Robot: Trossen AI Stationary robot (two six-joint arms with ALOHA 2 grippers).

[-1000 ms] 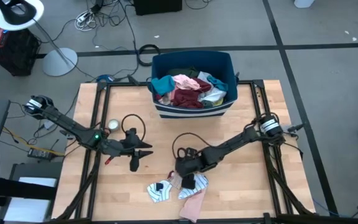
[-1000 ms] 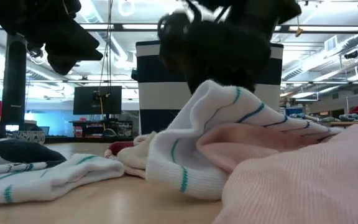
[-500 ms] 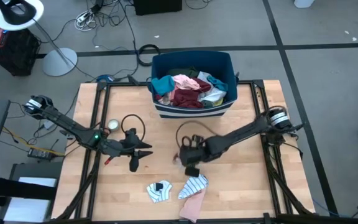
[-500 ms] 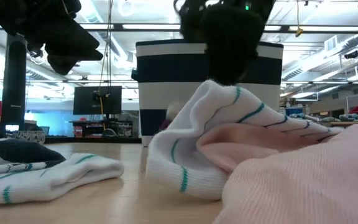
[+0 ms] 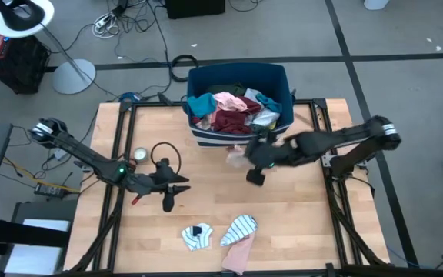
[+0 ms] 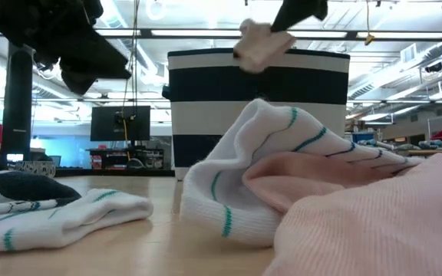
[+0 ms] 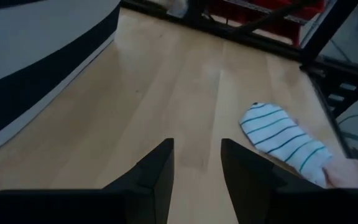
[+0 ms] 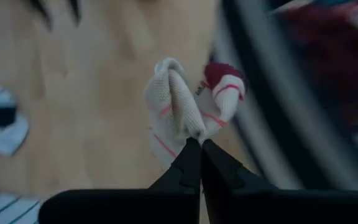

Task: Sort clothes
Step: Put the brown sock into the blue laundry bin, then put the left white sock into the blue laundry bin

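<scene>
Right gripper [image 8: 195, 144] is clamped on a cream knit sock [image 8: 180, 104] with thin red stripes and a dark red toe, bunched and hanging off the fingertips above the table [image 5: 306, 208], just in front of the bin [image 5: 239, 132]. Bin is a rectangular navy tub with a white band at the table's far edge, heaped with soft clothes [image 5: 233, 110]: maroon, pink, teal, white. Left gripper [image 7: 196, 163] hovers with jaws apart over bare wood left of centre; a white sock with teal stripes [image 5: 241, 228], a pink ribbed piece [image 5: 237, 253] and another striped sock [image 5: 196, 235] lie near the front edge.
</scene>
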